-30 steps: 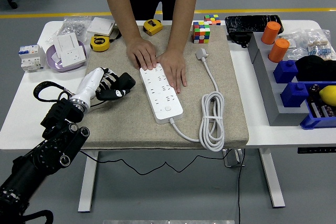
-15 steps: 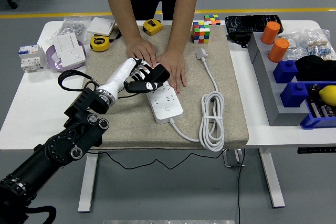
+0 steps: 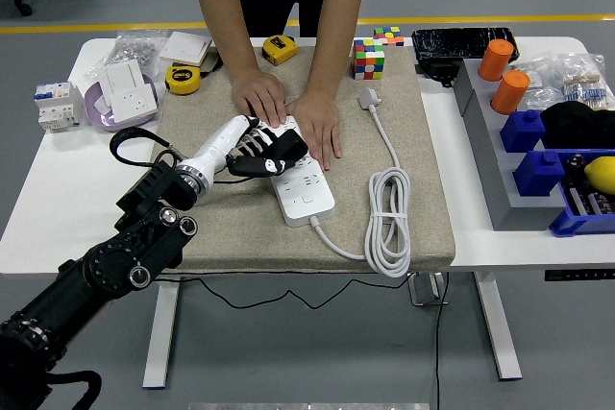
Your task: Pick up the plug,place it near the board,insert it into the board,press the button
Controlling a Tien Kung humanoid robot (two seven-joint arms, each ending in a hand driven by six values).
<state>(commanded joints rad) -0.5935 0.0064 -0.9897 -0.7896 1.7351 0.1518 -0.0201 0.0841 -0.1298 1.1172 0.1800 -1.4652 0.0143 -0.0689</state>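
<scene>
The robot's left hand [image 3: 258, 151] hangs over the middle-left part of the white plastic power strip [image 3: 300, 180], its fingers [image 3: 252, 147] clenched round a black plug [image 3: 279, 156], which sits right above the strip's sockets. The strip lies on the beige fabric mat [image 3: 404, 122] covering the white desk [image 3: 38, 199]. A person's two hands [image 3: 293, 112] press flat on the strip's far end. The strip's white cable [image 3: 387, 213] coils to the right, its grey end plug [image 3: 369, 98] lying apart on the mat.
</scene>
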